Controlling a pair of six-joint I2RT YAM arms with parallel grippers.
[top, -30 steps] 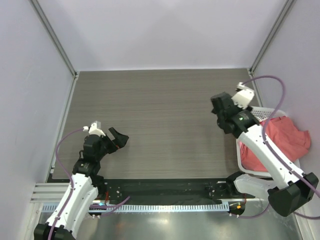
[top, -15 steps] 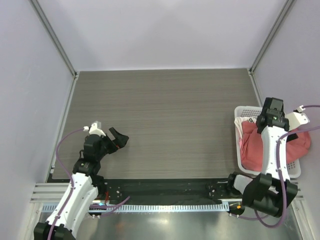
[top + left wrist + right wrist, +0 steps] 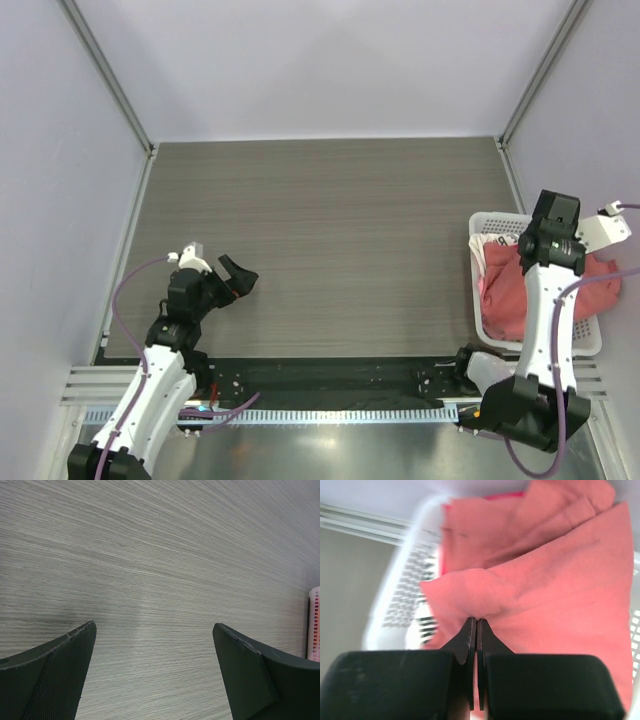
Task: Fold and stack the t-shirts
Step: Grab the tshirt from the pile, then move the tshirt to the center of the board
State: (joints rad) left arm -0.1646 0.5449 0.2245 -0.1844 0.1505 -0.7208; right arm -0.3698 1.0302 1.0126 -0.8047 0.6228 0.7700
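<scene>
A salmon-coral t-shirt (image 3: 560, 590) lies crumpled in the white lattice basket (image 3: 490, 218) at the table's right edge, and in the top view the t-shirt (image 3: 505, 295) fills most of it. My right gripper (image 3: 476, 620) reaches over the basket and is shut on a pinched fold of this shirt. A sliver of brighter crimson-pink cloth (image 3: 505, 496) peeks out at the far side. A blurred white patch with dark marks (image 3: 422, 627) shows at the basket's left. My left gripper (image 3: 238, 275) hangs open over bare table, its fingers (image 3: 60, 670) wide apart.
The basket's rim (image 3: 415, 555) runs close to my right gripper on the left. Grey wood-grain table (image 3: 330, 220) stretches between the two arms. Pale walls with metal corner posts (image 3: 110, 80) enclose the table on three sides.
My right arm swung from the table's right middle to over the basket, and its jaws shut on the salmon-coral shirt. The left arm stayed still.
</scene>
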